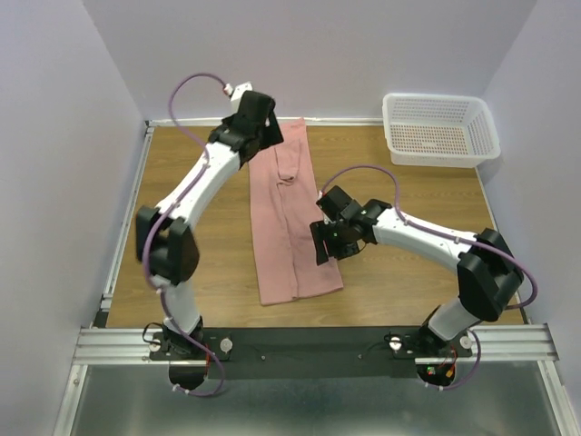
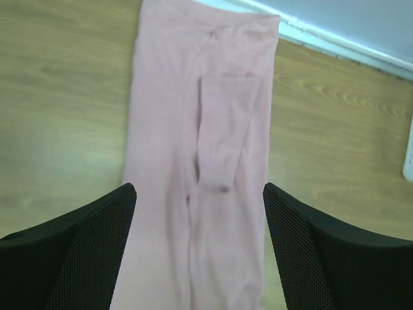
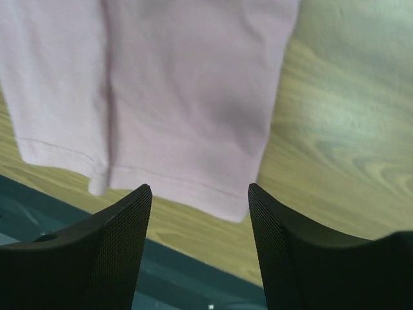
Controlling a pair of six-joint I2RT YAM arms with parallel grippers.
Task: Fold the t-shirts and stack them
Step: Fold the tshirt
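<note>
Two arms rise from the black rail (image 1: 309, 341) at the bottom of the overhead view. The right arm bends at its elbow in the lower right and reaches left across the table (image 1: 408, 291). It ends with the right gripper (image 1: 325, 241) at the right edge of the t-shirt (image 1: 286, 218), toward the shirt's lower end. The left arm folds at the lower left and stretches up toward the top centre, with the left gripper (image 1: 257, 118) raised over the far part of the shirt.

Both grippers are released. In the right wrist view the fingers (image 3: 97, 252) stand apart with nothing between them, and in the left wrist view the fingers (image 2: 84, 252) are spread wide above flat cloth.

The t-shirt lies on the table in the middle of the frame, folded lengthwise into a long narrow strip. Its long axis runs from bottom centre to top centre and leans slightly left toward the top, with the far end close to the back wall.

Only the right wrist view shows the stitched hem (image 3: 187, 184) and the overlapping layers at the near end. The left wrist view shows a sleeve (image 2: 222, 129) folded along the strip. The overhead view alone shows the whole white basket (image 1: 440, 127) in the upper right, well apart from the shirt.
</note>
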